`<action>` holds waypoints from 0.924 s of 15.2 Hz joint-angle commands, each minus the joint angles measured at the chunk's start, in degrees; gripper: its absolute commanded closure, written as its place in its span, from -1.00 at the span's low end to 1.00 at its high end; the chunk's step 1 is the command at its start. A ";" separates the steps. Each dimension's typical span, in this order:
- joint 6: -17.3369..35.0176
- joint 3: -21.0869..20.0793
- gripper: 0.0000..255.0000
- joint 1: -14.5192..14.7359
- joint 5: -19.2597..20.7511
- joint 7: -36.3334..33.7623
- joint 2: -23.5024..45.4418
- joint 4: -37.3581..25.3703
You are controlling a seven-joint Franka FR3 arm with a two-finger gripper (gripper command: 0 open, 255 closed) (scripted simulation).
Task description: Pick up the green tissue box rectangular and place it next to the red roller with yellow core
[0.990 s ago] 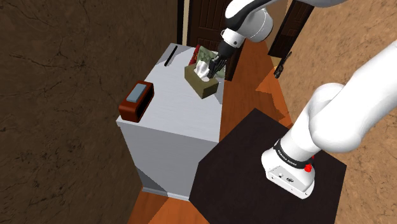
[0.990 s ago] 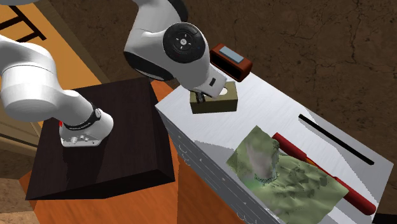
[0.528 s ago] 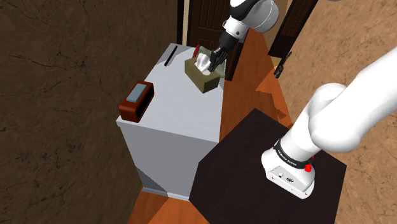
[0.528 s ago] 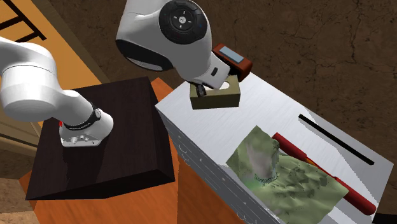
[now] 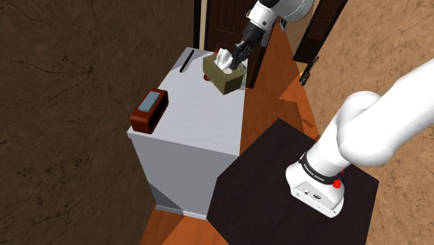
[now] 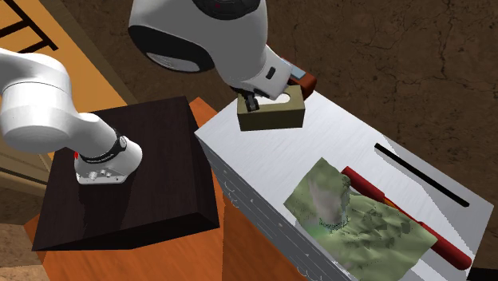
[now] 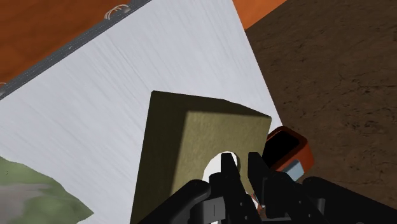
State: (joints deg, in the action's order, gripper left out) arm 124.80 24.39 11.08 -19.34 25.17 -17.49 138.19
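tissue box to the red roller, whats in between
In the second exterior view, bare grey tabletop separates the olive tissue box from the red roller; a crumpled green cloth lies beside that stretch.

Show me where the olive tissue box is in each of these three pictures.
Shoulder view: the tissue box is at top middle, held by the gripper over the cabinet's far end.
Second exterior view: upper middle, above the cabinet's corner nearest the stand.
Wrist view: centre, clasped at the fingers.
Shared landmark: the red-brown gadget on the cabinet.
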 commanded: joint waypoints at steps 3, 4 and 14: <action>-2.66 -0.55 1.00 -0.28 1.07 -1.76 -1.32 -1.74; -3.38 -0.66 1.00 -0.35 1.32 -2.16 -1.62 -2.23; -4.48 3.29 1.00 1.38 -10.16 7.02 21.99 -21.49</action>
State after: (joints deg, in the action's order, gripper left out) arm 121.09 27.42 12.63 -28.12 31.30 1.67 119.55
